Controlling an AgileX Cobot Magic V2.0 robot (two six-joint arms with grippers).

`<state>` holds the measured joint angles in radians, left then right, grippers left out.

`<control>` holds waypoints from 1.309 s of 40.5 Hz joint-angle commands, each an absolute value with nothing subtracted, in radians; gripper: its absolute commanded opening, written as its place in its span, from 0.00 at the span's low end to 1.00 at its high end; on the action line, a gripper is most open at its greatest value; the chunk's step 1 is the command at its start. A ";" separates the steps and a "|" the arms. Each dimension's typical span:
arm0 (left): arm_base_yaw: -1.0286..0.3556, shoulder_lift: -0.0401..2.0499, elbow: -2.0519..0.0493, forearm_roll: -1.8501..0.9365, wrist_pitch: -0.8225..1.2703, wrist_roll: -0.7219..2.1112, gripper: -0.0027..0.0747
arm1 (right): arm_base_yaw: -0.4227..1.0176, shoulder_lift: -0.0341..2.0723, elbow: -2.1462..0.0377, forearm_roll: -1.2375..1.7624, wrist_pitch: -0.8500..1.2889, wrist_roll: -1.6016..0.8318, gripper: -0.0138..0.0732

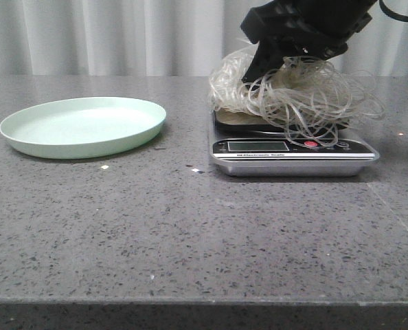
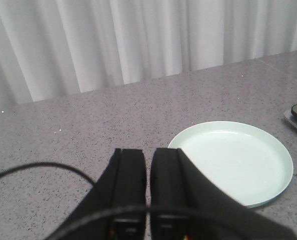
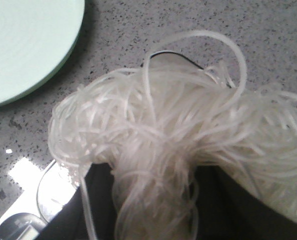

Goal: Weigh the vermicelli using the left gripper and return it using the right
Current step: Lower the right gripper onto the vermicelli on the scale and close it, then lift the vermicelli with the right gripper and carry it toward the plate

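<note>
Right claw [image 1: 273, 65] clamped on vermicelli [image 1: 297, 93] atop scale [image 1: 293, 152].

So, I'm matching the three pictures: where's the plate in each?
Front view: plate on the table's left, apart from the scale.
Left wrist view: plate on the table beyond the shut left gripper.
Right wrist view: part of it, at the picture's upper left corner.
Shared landmark: the scale.

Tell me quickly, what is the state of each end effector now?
Left end effector: closed, holding nothing.
Right end effector: closed on the vermicelli over the scale.
</note>
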<state>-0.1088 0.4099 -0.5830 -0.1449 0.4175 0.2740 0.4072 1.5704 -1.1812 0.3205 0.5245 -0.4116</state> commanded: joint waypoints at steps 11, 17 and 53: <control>-0.109 0.416 -0.608 -0.155 0.345 0.262 0.22 | 0.406 1.503 -1.198 0.319 0.536 -0.420 0.33; -0.109 0.416 -0.608 -0.155 0.345 0.262 0.22 | 0.406 1.431 -1.198 0.319 0.536 -0.420 0.33; -0.109 0.416 -0.608 -0.155 0.345 0.262 0.22 | 0.620 1.555 -1.740 0.389 0.566 -0.420 0.33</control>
<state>-0.1088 0.4099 -0.5830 -0.1449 0.4175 0.2740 0.5915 1.5285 -1.6737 0.3699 0.6374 -0.4116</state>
